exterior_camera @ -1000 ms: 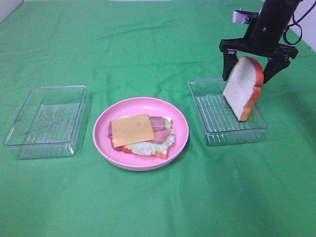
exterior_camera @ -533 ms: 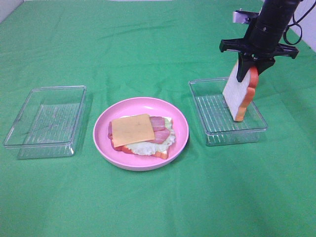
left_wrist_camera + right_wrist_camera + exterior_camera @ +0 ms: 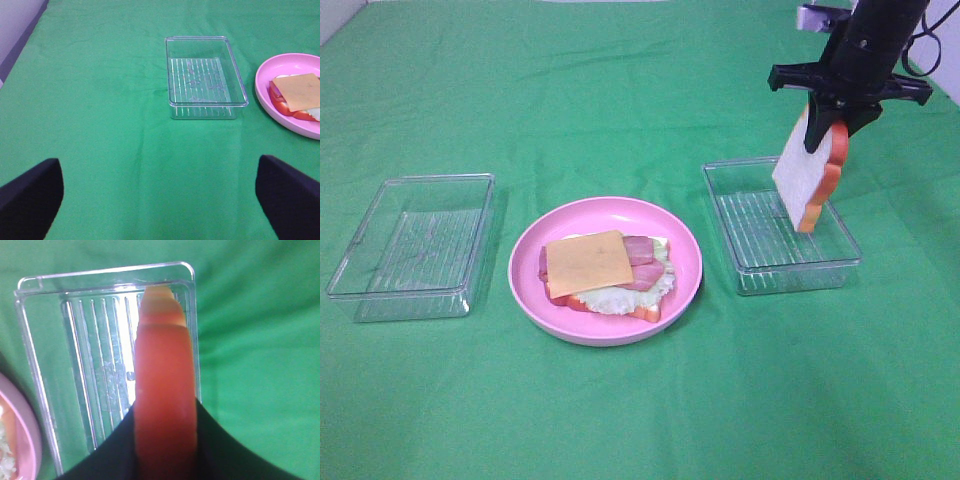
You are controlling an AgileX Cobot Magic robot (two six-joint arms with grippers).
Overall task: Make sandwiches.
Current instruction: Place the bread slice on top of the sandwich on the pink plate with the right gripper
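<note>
Right gripper [image 3: 823, 125]: clamped on the top crust of a bread slice [image 3: 806, 178], slice hanging on edge and tilted above the right clear tray [image 3: 750, 270].
Wrist view, right: orange-brown crust [image 3: 165, 405] pinched between dark fingers [image 3: 220, 450], tray floor directly beneath.
Left gripper [image 3: 160, 200]: parked high over bare cloth, fingers spread wide apart, holding nothing.
Sandwich so far: open-faced on the pink plate [image 3: 525, 270] at table centre, with cheese [image 3: 588, 262] on top, bacon [image 3: 645, 262] and lettuce [image 3: 620, 298] showing beneath, a lower crust edge [image 3: 642, 313] peeking out in front.
Left clear tray [image 3: 410, 245]: nothing in it, close beside the plate.
Step in hand: likely carrying the top slice across to cap the stack.
Risk, grip: held only near one edge, so liable to swing or slip free during a quick sideways move.
Risk, clearance: dangling lower corner apt to catch the tray wall or plate rim if carried too low.
Risk, placement: released while still tilted, likely to land crooked, slide off the cheese or drag it askew.
</note>
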